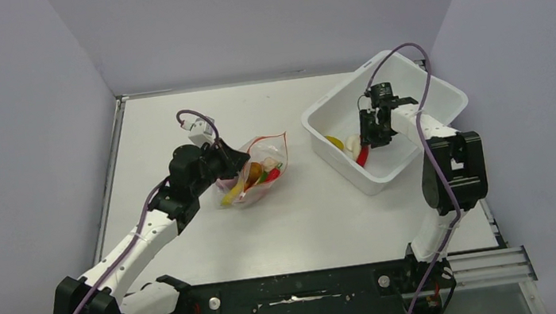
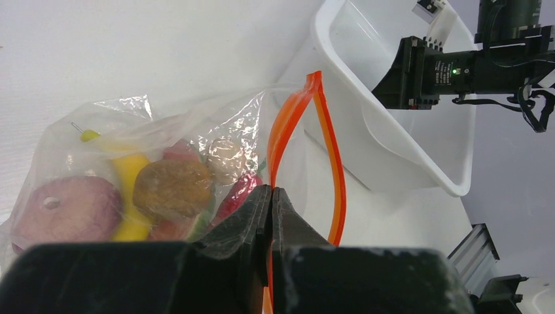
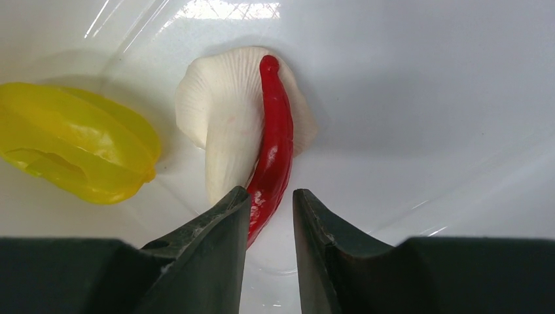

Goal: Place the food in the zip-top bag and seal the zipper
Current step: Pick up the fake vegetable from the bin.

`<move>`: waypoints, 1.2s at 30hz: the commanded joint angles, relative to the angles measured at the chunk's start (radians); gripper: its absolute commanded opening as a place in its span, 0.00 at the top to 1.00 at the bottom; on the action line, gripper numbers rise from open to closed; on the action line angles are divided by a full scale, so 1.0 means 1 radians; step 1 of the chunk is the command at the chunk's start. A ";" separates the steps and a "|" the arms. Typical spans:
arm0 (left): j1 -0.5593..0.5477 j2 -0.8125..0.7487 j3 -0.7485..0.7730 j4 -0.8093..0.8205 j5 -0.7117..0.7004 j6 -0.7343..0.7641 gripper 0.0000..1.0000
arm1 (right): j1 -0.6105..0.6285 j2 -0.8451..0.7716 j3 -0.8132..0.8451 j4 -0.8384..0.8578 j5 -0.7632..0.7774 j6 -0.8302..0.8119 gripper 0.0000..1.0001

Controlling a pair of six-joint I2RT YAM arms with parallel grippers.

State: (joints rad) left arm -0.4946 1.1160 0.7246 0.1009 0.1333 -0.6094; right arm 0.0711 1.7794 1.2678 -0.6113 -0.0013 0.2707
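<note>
Pale tabletop [image 1: 306,217] between lilac walls carries the crinkly clear zip-top bag [image 1: 260,171] left of centre, stuffed with food [image 1: 255,177], and a smooth white bin [image 1: 410,85] to the right. From the left wrist, the left gripper [image 2: 271,190] is pinched tight on the bag's orange zipper [image 2: 288,124]. From the right wrist, inside the bin, the right gripper [image 3: 269,196] has its jaws apart astride the tail of a glossy red chili [image 3: 275,131], which lies over a ribbed white piece [image 3: 222,124] beside a ridged yellow piece [image 3: 72,150].

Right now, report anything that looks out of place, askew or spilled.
Nothing spilled or damaged. One oddity: in the white bin, the red chili lies slantwise on top of the white ribbed piece, its tail at the right gripper.
</note>
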 commanded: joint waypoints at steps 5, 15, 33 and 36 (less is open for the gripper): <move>0.007 0.007 0.061 0.036 0.009 0.017 1.00 | -0.010 0.058 0.026 0.016 -0.024 0.025 0.68; 0.008 0.009 0.066 0.036 0.005 0.028 1.00 | -0.010 0.083 0.030 0.010 0.015 0.025 0.76; 0.008 -0.008 0.042 0.054 0.013 0.019 1.00 | -0.010 -0.024 0.005 -0.011 0.133 0.006 0.83; 0.009 -0.008 0.039 0.058 0.016 0.016 1.00 | -0.009 -0.045 0.010 -0.013 0.135 0.006 0.83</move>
State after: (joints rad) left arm -0.4908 1.1290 0.7380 0.1013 0.1352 -0.5941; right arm 0.0658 1.8202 1.2675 -0.6292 0.0933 0.2882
